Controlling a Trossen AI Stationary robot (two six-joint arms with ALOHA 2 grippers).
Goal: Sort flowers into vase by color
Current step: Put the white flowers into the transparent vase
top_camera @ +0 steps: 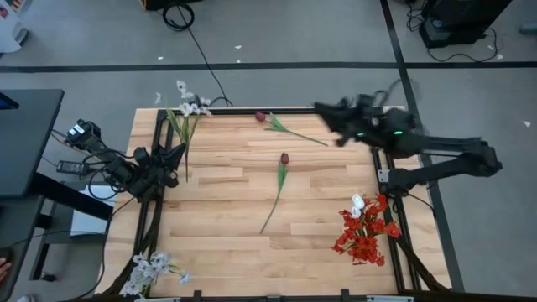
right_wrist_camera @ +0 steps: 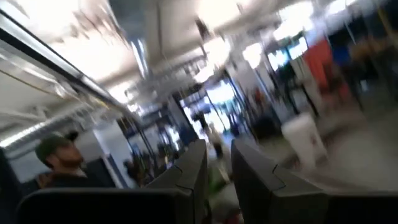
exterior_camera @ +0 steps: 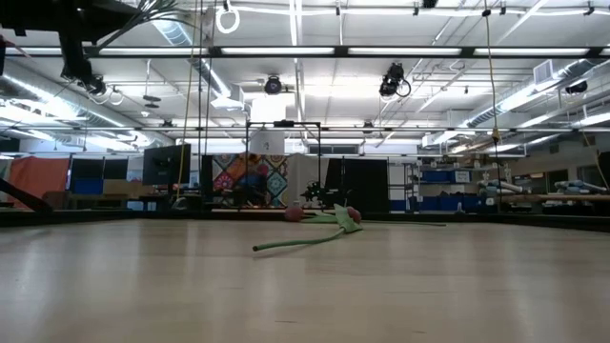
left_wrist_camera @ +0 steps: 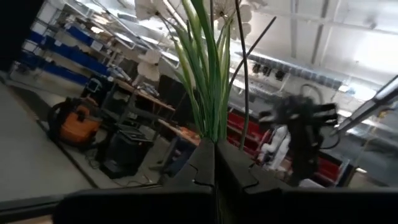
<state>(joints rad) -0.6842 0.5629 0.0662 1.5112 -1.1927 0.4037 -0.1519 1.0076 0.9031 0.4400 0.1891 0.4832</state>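
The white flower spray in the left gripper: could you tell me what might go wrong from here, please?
1. The left gripper is shut on the white flower spray only at its thin stems, so it might slip or twist.
2. No vase shows in any view, so a placement spot is unclear.
3. The right gripper hangs above a maroon tulip; crossing arms could collide.

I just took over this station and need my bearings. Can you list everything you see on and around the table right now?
white blossom spray: one, white on green stems, far-left table edge, stems clamped in left gripper
white blossom spray: one, white, near-left corner
maroon tulips: two, dark maroon; one mid-table, other near far edge
red blooms: one cluster, red, near-right; a white tulip beside it
table: one, light wood
person: one, right wrist view background
left gripper: left edge, shut on stems
right gripper: raised over far-right corner, slightly apart, empty
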